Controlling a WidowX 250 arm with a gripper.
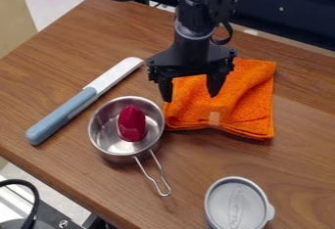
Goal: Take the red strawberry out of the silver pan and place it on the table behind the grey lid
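Pincer (190, 87) hangs spread at upper centre over orange cloth (252, 98), nothing lifted, red oval object (132, 124) inside saucepan (98, 134).

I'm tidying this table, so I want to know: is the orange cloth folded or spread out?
Folded: the orange cloth lies in a compact, squarish pile, with stacked layers showing along its near edge.

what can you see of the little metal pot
The pot is round, shiny and silvery, apparently steel, with a looped wire handle pointing toward the camera. It sits upright and uncovered on the wooden table, close beside the orange cloth, with a glossy dark-red, egg-shaped object inside.
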